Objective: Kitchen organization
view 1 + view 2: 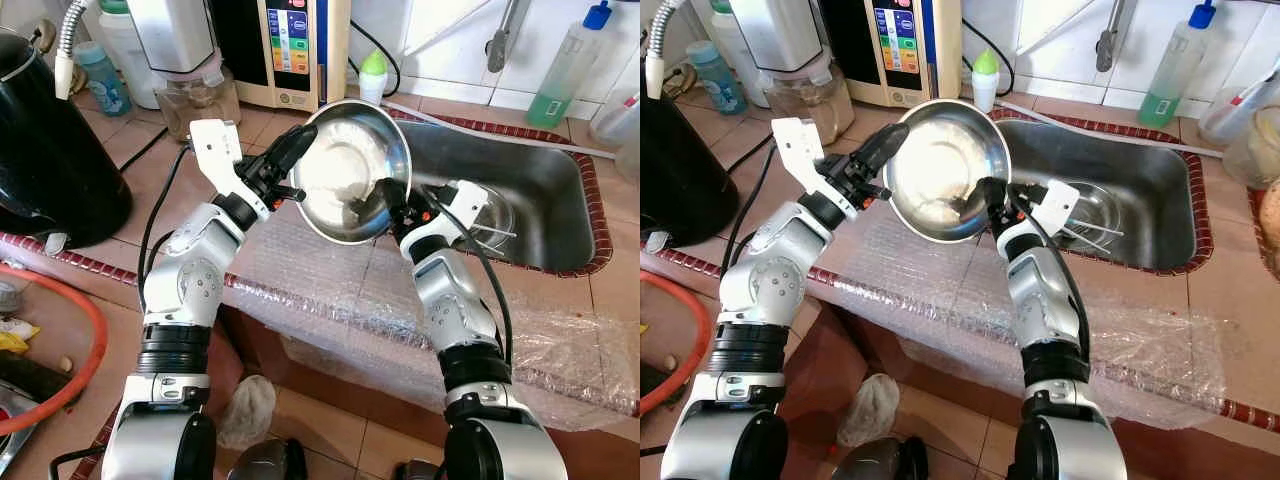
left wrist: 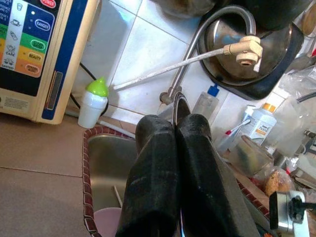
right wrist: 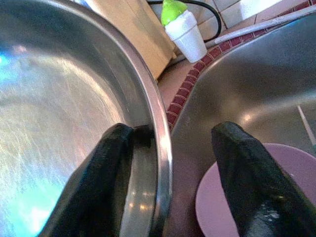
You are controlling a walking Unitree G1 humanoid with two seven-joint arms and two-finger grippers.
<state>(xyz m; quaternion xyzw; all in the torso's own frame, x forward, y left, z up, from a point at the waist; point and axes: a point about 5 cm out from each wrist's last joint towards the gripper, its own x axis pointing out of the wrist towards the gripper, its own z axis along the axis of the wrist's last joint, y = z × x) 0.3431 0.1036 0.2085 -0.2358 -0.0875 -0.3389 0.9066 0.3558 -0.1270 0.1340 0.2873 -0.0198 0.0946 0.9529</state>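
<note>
A tilted steel bowl [image 1: 350, 172] hangs over the tabletop [image 1: 290, 270] edge, blocking the sink's [image 1: 540, 200] near-left corner. Left hand [image 1: 290, 150] pinches its rim at 9 o'clock; right hand [image 1: 390, 205] straddles the rim at 5 o'clock, fingers apart. Bubble wrap [image 1: 330, 290] covers the open tabletop at 6 o'clock. A black kettle [image 1: 50, 150] stands at 9 o'clock, appliances [image 1: 290, 50] and bottles [image 1: 565, 65] crowd 12 o'clock. A glass bowl [image 1: 490, 215] sits in the sink.

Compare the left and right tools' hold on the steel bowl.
The left tool pinches one side of the steel bowl's rim with fingers closed tight. The right tool straddles the opposite side of the rim with fingers apart, one inside the bowl, one outside. Both meet the tilted bowl beside the sink.
</note>
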